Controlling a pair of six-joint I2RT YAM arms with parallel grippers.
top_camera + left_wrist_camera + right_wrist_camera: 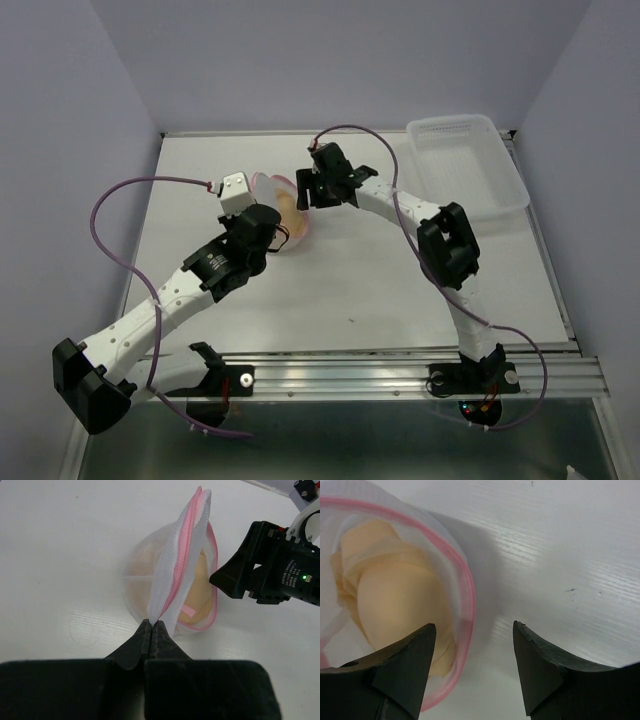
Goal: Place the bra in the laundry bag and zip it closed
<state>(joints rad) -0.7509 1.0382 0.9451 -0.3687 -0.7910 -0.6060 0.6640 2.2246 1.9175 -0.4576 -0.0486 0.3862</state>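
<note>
Your left tool pinches the laundry bag's flap; the spread right tool flanks it, towards the bench's right edge.

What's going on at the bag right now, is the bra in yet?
The left gripper is shut on the edge of the laundry bag, pinching its mesh flap so that it stands up from the table. The bra lies inside the bag, visible through the gap. The pink zipper is not closed: flap and rim stand apart. The right gripper is open at the bag's rim, holding nothing.
</note>
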